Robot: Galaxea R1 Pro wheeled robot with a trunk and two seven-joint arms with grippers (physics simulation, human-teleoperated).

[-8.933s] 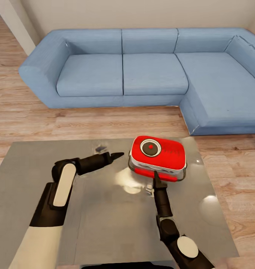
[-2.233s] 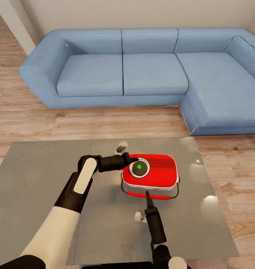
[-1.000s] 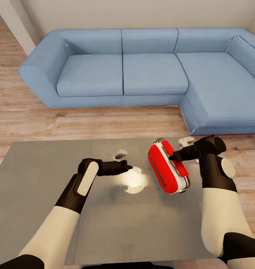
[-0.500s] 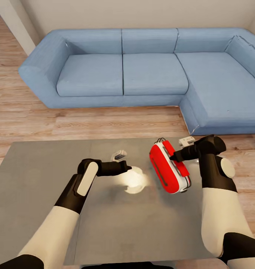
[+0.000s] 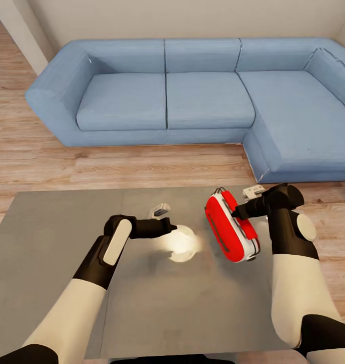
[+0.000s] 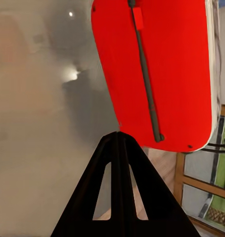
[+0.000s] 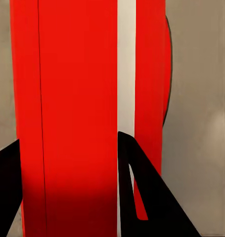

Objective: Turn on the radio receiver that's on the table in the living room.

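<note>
The red radio receiver (image 5: 228,227) with its white side band is tipped up on edge above the glossy grey table (image 5: 51,242), right of centre. My right gripper (image 5: 236,213) is shut on it from the right side. In the right wrist view the radio receiver (image 7: 72,98) sits between the two dark fingers (image 7: 142,187). A plain red face with a thin dark bar shows on the radio receiver (image 6: 157,74) in the left wrist view; the dial and grille are hidden. My left gripper (image 5: 172,228) is shut and empty, its tip (image 6: 117,134) a short way left of the radio.
A blue L-shaped sofa (image 5: 192,96) stands beyond the table across a strip of light wood floor (image 5: 142,167). A bright lamp reflection (image 5: 180,245) lies on the table top between the grippers. The table's right edge (image 5: 273,222) runs under my right arm.
Over the last second the radio and my right gripper have drifted slightly right and up, the radio staying on edge. The left arm has hardly moved.
</note>
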